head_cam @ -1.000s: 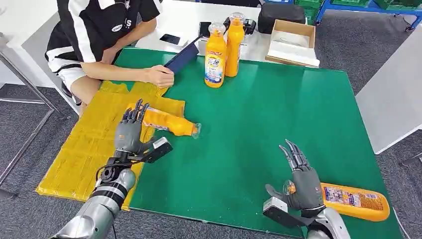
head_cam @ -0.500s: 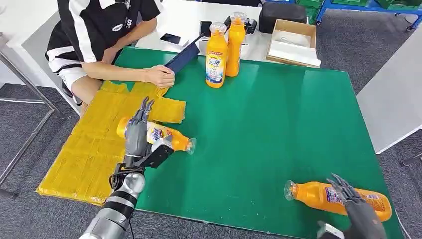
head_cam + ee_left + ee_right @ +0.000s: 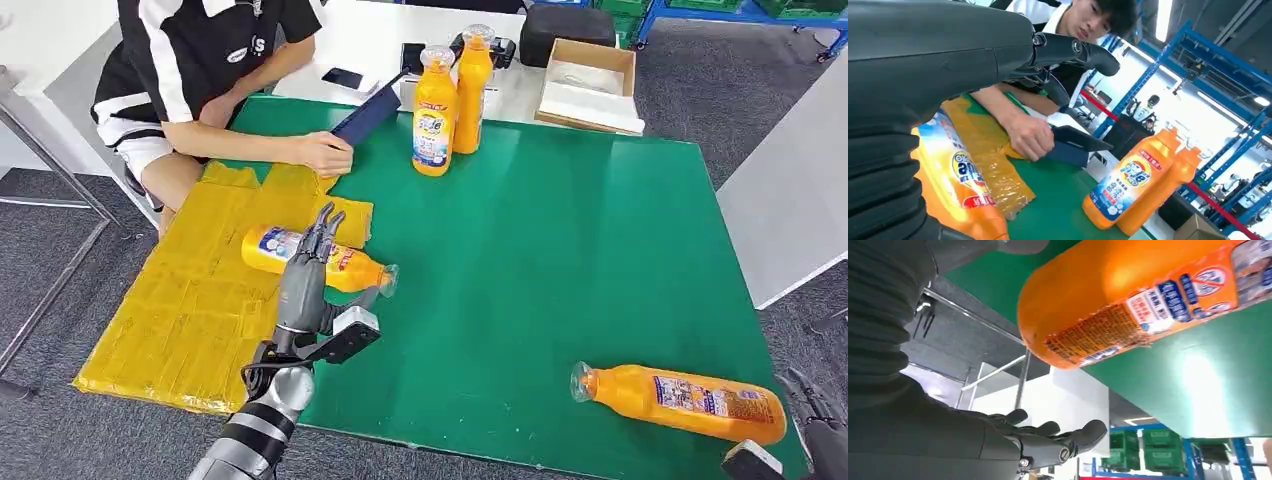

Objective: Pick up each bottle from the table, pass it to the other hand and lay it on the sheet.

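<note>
Grey carpet [image 3: 60,250] surrounds a green surface [image 3: 560,250]. Left hand [image 3: 305,285], fingers apart, hovers by a bottle [image 3: 300,255] lying across the yellow sheet [image 3: 180,300] edge. Another bottle [image 3: 690,402] lies beside the empty, spread right hand [image 3: 820,425].

Person [image 3: 200,60] holding tablet [image 3: 368,113]; cardboard box [image 3: 590,85], phone [image 3: 342,78] behind.

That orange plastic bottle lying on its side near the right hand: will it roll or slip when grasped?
The orange plastic bottle lies on its side on the green table mat, so its rounded body may roll if nudged sideways. It looks full, so probably heavy for its size. The glossy label could be slippery under the right hand.
</note>
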